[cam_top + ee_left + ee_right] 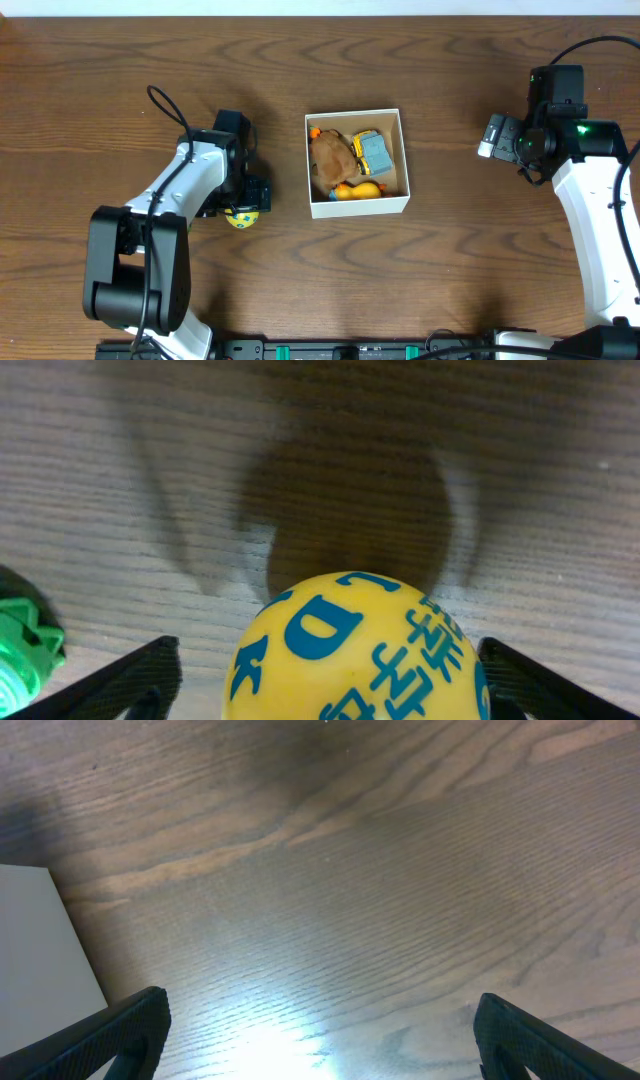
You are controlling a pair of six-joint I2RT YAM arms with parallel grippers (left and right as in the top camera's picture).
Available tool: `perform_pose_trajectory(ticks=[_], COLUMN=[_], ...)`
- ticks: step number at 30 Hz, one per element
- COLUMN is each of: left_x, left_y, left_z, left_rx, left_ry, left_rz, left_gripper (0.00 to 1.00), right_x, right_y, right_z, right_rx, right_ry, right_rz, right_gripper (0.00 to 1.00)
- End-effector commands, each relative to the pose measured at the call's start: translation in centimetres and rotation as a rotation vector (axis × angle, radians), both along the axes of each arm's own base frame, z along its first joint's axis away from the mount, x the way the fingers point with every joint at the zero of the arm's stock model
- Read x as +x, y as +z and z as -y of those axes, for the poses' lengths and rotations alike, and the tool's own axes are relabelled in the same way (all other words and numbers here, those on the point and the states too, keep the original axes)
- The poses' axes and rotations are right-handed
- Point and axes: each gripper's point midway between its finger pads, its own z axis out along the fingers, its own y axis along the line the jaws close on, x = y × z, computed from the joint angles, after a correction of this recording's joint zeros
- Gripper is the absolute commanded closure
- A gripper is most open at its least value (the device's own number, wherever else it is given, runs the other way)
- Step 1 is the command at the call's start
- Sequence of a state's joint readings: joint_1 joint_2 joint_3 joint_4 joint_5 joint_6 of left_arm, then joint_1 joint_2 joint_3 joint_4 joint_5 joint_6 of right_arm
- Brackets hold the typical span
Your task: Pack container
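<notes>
The container (360,207) is a small white-walled box with a tan inside at the table's middle. It holds a brown plush toy (330,153), a grey-blue and yellow toy (374,150) and a yellow duck (358,190). A yellow ball with blue lettering (240,217) lies on the table left of the box. My left gripper (246,200) is open with its fingers on either side of the ball (350,655), low over the table (328,660). My right gripper (492,136) is open and empty over bare wood, right of the box (320,1020).
A green toy (25,650) lies just left of the left gripper's fingers; the overhead view does not show it. A white flat edge (40,945) shows at the left of the right wrist view. The table is dark wood.
</notes>
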State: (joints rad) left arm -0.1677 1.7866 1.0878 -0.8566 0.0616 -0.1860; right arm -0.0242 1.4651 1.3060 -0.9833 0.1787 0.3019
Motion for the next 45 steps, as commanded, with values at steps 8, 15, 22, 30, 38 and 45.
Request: perform_pose_trajectory(ticks=[8,15,22,30,38,45], left_x=[-0.6,-0.5,1.6,3.1,3.6,3.8], left_y=[-0.3,0.2,7.0,17.0,19.2,13.5], left_z=[0.1,0.1,1.7,8.4,16.4,16.9], left_rx=[-0.002,-0.002,-0.021,-0.124,-0.162,-0.094], left_ry=[-0.012,-0.012,-0.054,-0.249,-0.562,-0.581], left_rz=[-0.027,-0.029,0.077,0.423,0.623,0.464], left_gripper=[0.52,0.74,0.94,0.94,0.94,0.94], right_x=[0.0,0.0,0.0,0.0,-0.1,-0.2], right_y=[0.0,0.0,0.0,0.0,0.0,0.0], right_z=[0.2,0.2,0.2,0.2,0.2,0.2], right_rx=[-0.008,-0.008,-0.008,-0.008,-0.008,-0.008], right_ry=[0.012,0.012,0.012,0.012,0.012,0.012], right_rz=[-0.003,-0.004,-0.003,-0.004,-0.007,-0.009], right_gripper=[0.03,0.02,0.03,0.03,0.04,0.04])
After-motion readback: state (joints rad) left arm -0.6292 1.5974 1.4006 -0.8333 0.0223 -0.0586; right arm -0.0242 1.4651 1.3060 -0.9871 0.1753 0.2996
